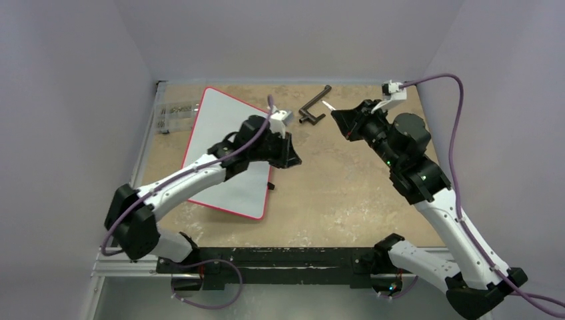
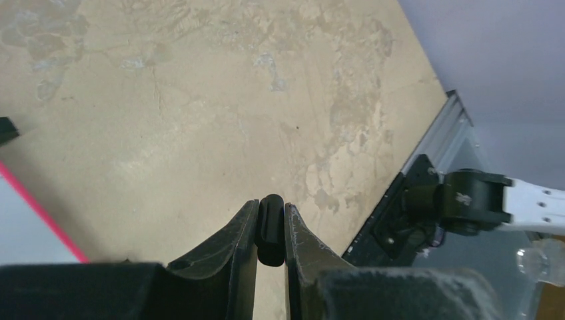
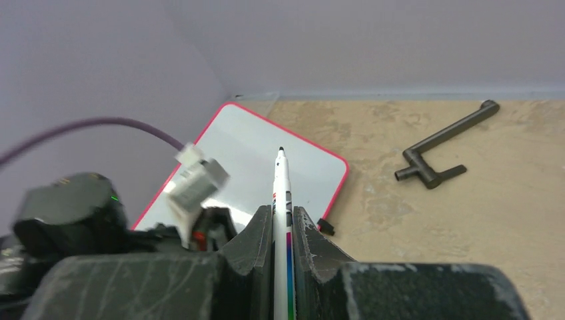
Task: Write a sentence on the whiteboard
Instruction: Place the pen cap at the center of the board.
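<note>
- At the far left edge of the bench we see a clear plastic item, just beside the board's far left side.
- The whiteboard lies flat on the left half of the bench, turned at an angle, with one rounded corner near the back wall. Its red rim shows all round, and the face we can see is plain white. A small black clip sits on its right edge.
- The left arm reaches across above the board. The left pincer hangs past the board's right edge, over bare bench. Its jaws stand narrow, clamped on a small black piece; we cannot tell what that piece is.
- A dark metal handle lies on the bench near the back wall, between the two pincers and apart from the board.
- The right pincer is raised at the right and turned towards the board. Its jaws are closed around a marker, white with a coloured label, whose dark tip points left and towards the back.
</note>
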Robot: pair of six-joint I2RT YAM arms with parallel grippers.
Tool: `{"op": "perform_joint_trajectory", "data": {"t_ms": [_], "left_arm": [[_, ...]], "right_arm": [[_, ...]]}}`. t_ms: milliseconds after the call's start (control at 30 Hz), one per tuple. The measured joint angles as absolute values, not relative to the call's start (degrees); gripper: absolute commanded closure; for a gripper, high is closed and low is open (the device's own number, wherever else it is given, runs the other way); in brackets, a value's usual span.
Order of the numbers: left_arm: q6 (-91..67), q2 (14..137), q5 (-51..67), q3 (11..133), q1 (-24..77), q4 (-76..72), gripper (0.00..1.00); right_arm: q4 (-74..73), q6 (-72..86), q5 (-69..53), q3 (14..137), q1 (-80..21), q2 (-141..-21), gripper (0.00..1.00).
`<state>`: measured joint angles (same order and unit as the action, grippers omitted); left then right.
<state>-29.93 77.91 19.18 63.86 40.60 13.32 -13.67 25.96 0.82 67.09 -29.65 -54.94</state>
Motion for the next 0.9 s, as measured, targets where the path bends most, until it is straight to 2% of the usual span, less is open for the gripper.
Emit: {"op": "perform_joint_trajectory", "data": {"t_ms": [267,467,767,900], "left_arm": [[-26.9,100.7,8.2,70.5,51.0,7.8,1.00],[-26.5,108.8,3.3,74.2,53.2,2.0,0.98],[-26.4,113.7,-0.6,76.5,53.8,-4.7,0.77],[-26.4,113.7,-1.1,76.7,53.8,-5.4,0.62]], "right_arm": [[-14.8,24.3,5.5,65.6,-29.6,-48.9,1.00],[-15.9,24.4,5.2,64.3,-29.6,-48.7,1.00],[-16.5,24.4,4.3,62.6,-29.6,-48.7,1.00],[-16.5,24.3,3.5,62.6,-29.6,-48.6,1.00]]}}
